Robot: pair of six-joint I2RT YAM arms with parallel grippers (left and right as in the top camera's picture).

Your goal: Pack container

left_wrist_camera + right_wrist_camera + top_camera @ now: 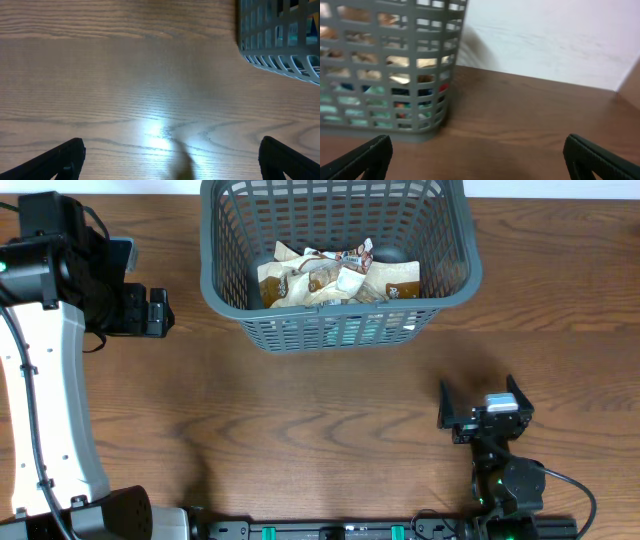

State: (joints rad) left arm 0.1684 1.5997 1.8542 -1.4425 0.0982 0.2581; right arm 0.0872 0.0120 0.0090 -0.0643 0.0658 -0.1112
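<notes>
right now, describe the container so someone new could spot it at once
On the brown wooden table, look to the far edge, near the middle. There stands the container, a grey basket with lattice sides. It alone holds brown and white packets.

Left claw (163, 312) and right claw (481, 402) both gape wide and empty, well apart.

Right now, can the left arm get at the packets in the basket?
Probably yes: the left gripper is open and empty beside the basket, bare table between, and nothing covers the top. It must clear the rim to reach the packets.
</notes>
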